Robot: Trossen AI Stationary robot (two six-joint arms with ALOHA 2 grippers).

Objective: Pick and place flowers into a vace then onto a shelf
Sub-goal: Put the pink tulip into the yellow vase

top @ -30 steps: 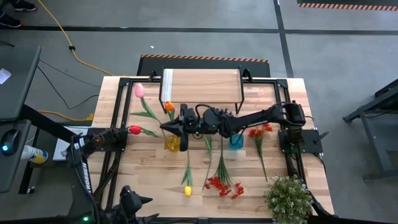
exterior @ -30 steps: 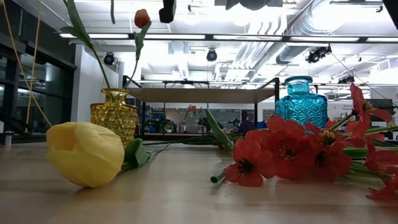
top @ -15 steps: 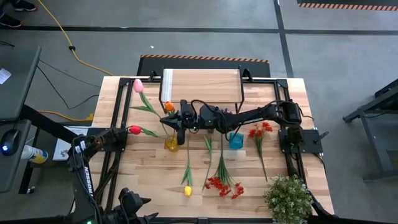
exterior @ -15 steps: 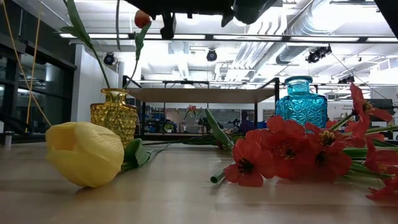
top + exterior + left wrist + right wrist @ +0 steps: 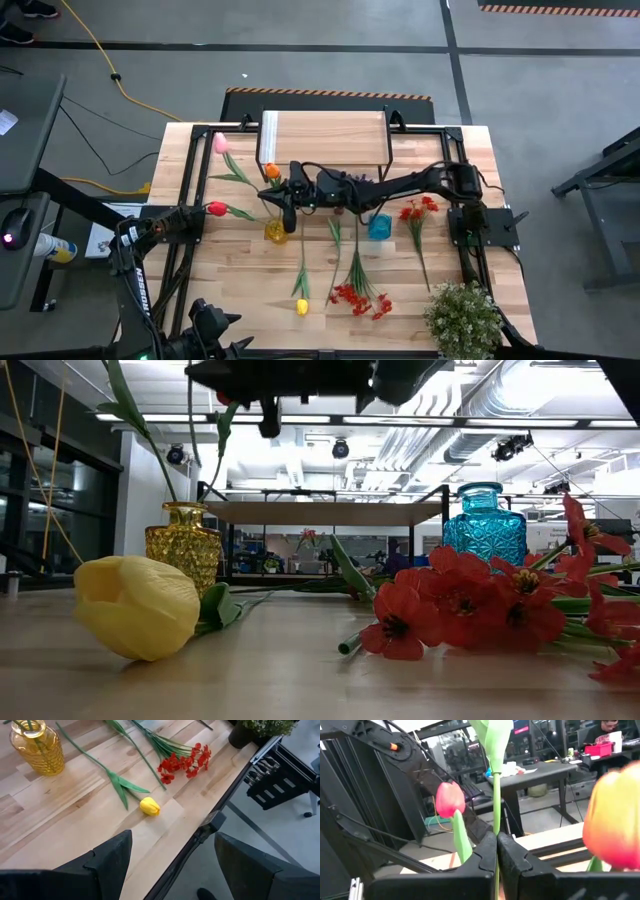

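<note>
My right gripper (image 5: 272, 196) (image 5: 497, 837) reaches level over the yellow vase (image 5: 277, 230) (image 5: 184, 540) and is shut on the pink tulip's (image 5: 220, 143) green stem. A red tulip (image 5: 216, 208) (image 5: 450, 800) and an orange tulip (image 5: 272, 172) (image 5: 615, 820) stand in that vase. Whether the held stem's lower end is inside the vase is hidden. The shelf (image 5: 322, 138) stands at the far edge. My left gripper (image 5: 172, 842) waits open above the table's near left edge, touching nothing. My right gripper pinches the pink tulip's stem (image 5: 496, 827) between its two fingers (image 5: 480, 860), well below the flower head. The fingers come level from the table's right and lie across the stem. The stem stands nearly upright and rises above the fingers; its part below them is hidden.
A blue vase (image 5: 379, 226) (image 5: 484, 525) stands right of the yellow one. A yellow tulip (image 5: 301, 306) (image 5: 149, 806), red sprays (image 5: 360, 298) (image 5: 182, 762) and more red flowers (image 5: 418, 210) lie on the table. A potted plant (image 5: 463, 318) stands at the near right corner.
My right gripper has sunk toward the yellow vase with the stem still shut in it, dropping into the top of the low view. The pink tulip's head has shifted a little toward the table's left edge. The other flowers have stayed put.
</note>
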